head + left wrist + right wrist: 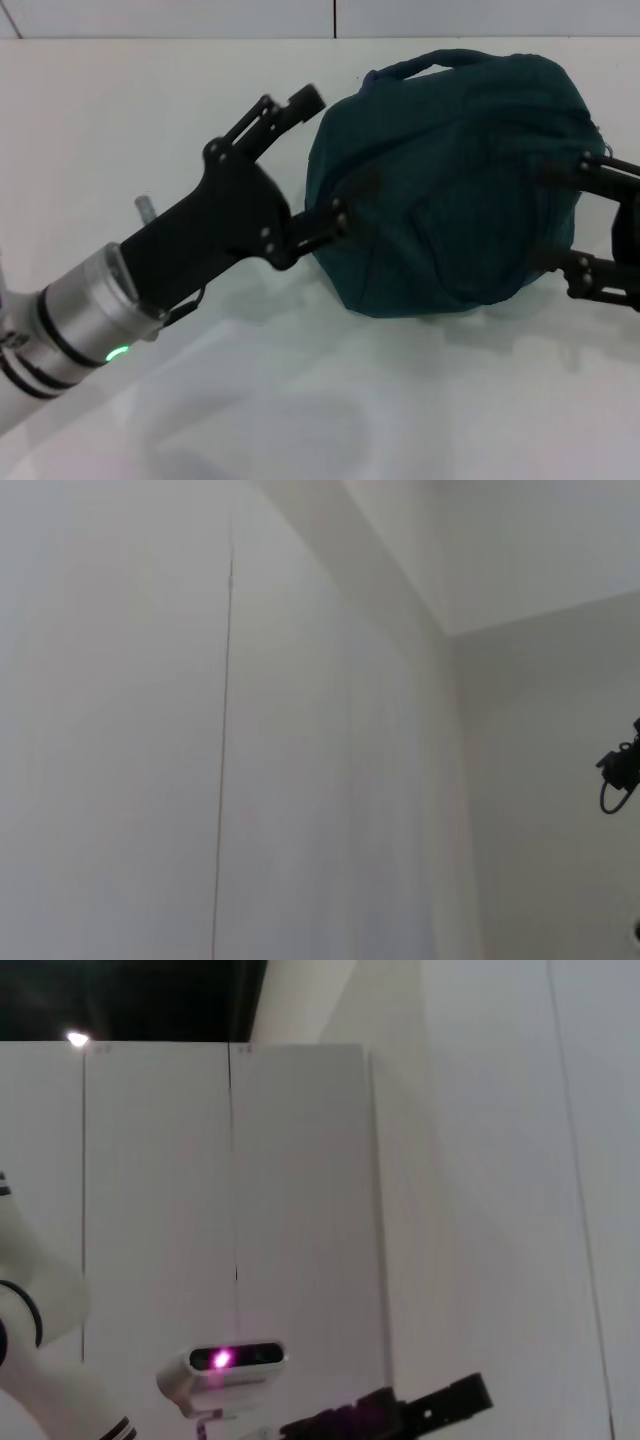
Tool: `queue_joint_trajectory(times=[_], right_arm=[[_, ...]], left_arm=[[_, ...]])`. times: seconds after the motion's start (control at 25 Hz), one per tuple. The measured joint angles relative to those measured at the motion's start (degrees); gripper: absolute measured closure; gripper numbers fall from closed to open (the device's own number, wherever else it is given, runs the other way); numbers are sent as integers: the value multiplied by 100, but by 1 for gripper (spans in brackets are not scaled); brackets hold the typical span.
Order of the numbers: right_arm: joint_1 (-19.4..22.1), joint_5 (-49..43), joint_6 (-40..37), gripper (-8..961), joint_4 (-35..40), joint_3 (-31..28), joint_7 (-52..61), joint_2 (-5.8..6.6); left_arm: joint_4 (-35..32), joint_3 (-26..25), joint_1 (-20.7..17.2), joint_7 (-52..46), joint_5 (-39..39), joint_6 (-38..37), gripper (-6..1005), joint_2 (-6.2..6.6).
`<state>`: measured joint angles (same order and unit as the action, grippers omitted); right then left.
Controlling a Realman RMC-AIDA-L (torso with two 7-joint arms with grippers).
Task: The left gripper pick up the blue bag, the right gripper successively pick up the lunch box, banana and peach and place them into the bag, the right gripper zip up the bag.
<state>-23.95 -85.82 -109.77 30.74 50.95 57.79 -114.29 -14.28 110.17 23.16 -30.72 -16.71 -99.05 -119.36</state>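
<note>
The blue bag point(455, 190) lies on the white table, bulging, with a rolled handle point(430, 60) on its far side. My left gripper point(325, 160) is at the bag's left end and open wide. Its upper finger point(305, 100) stands clear of the fabric and its lower finger point(335, 220) hovers above the bag's side. My right gripper point(557, 222) comes in from the right edge, open too, with one finger point(585, 165) above the bag's upper right and the other point(590, 275) above its lower right. The lunch box, banana and peach are out of view.
The white table point(300, 400) runs to a pale wall behind the bag. The right wrist view shows wall panels, the left arm's white wrist camera with a pink light point(225, 1363) and a black bar point(400, 1415). The left wrist view shows bare wall and a small black part with a cable at the right edge.
</note>
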Motion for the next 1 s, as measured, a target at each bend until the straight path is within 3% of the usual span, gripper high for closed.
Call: queue_joint_trajectory(times=[0.6, 1.0], right_arm=[[-20, -5, 254, 232, -176, 20, -2, -80], [6, -5, 229, 232, -247, 26, 11, -93]], left_arm=[[253, 43, -181, 207, -197, -97, 126, 24], [264, 47, -177, 207, -548, -159, 142, 155]])
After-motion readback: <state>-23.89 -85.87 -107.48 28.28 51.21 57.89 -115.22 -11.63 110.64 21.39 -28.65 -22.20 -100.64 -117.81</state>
